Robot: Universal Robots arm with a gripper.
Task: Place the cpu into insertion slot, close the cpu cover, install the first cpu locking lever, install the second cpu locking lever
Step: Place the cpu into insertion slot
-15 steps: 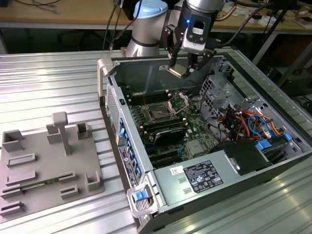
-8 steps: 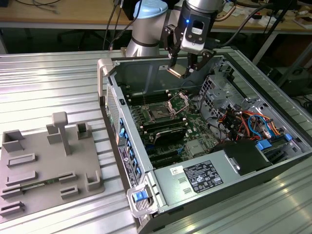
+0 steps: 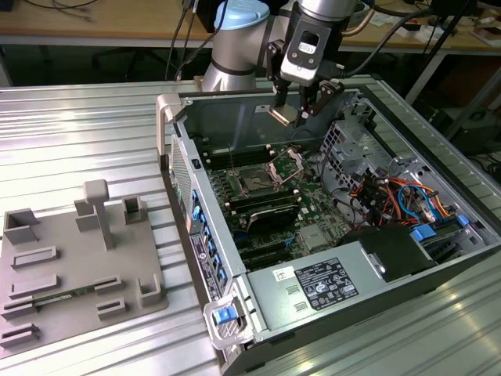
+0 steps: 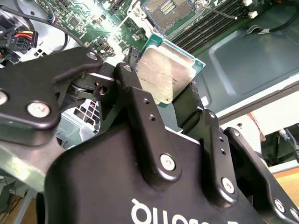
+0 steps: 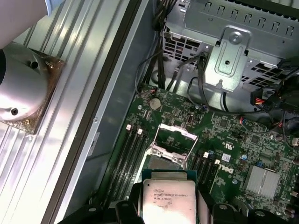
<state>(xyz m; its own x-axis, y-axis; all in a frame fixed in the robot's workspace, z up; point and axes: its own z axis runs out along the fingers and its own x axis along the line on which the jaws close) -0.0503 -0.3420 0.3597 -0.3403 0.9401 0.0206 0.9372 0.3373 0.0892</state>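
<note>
My gripper hangs above the open computer case, shut on the cpu. The cpu is a small square chip with a silvery top and green rim, held by its edges between the black fingers in both wrist views. Below it on the motherboard lies the insertion slot, a dark square socket that is uncovered. The cpu cover, a thin metal frame, stands raised open on its hinge beside the slot. A thin wire lever lies next to the slot.
A metal drive cage and a bundle of coloured cables sit at the exterior view's right of the slot. Long memory slots flank it. The power supply fills the near end. A grey fixture tray lies outside the case.
</note>
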